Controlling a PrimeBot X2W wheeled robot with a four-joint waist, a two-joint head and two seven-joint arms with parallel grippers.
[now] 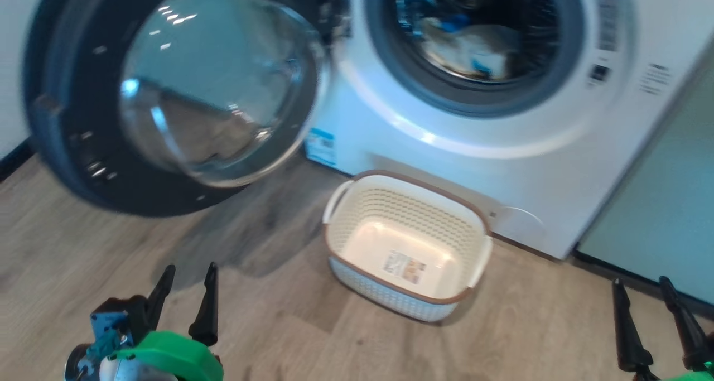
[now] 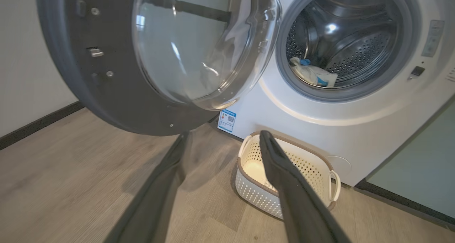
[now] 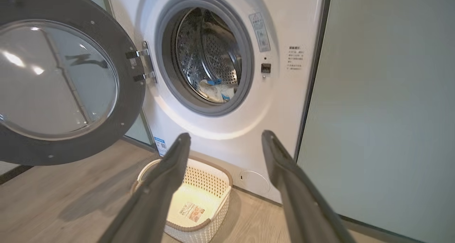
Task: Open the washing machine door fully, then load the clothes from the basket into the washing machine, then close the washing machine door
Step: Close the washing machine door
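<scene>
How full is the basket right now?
Empty: the basket has a bare bottom apart from its label, and the clothes lie inside the washing machine.

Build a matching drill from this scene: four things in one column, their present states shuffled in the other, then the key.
Things:
1. washing machine door
2. clothes
3. basket
4. left tool

States:
A. empty of laundry, standing on the floor
B. open, holding nothing
C. swung open
D. lying in the drum

Pairs: 1-C, 2-D, 3-A, 4-B
</scene>
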